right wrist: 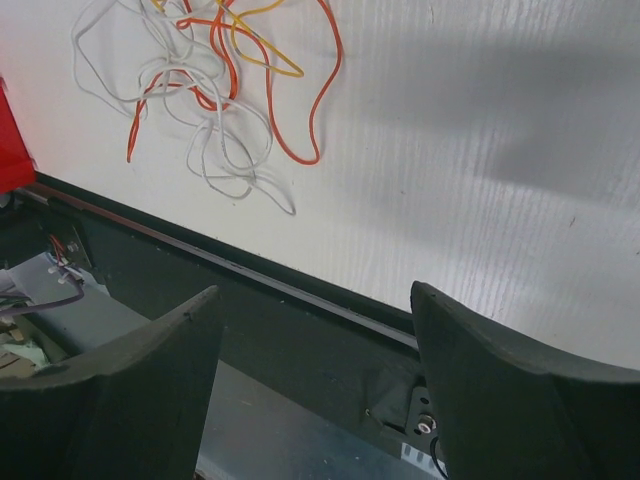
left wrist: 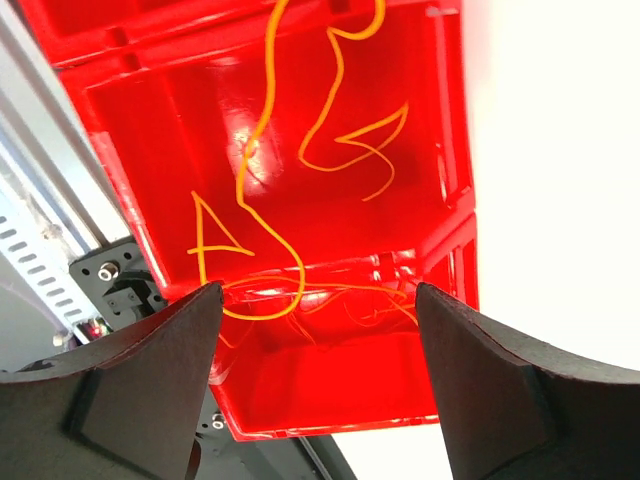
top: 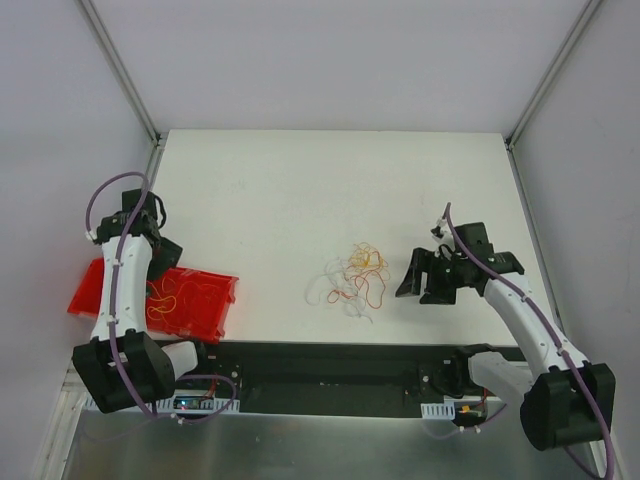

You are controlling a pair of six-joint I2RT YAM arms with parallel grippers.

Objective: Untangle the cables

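The cables [top: 356, 279] lie as a loose tangle of red, orange-yellow and whitish strands on the white worktop [top: 300, 190], near its front edge and about midway between the two arms.

The right claw [top: 420, 280] is positioned just to the right of the tangle, not touching it. Its fingers [right wrist: 470, 370] are spread, with nothing between them.

The left claw [left wrist: 315, 300] hangs over a red bin [left wrist: 150, 130] at the left edge of the worktop. It is spread and grips nothing. Several yellow strands [left wrist: 262, 120] lie curled inside the bin.
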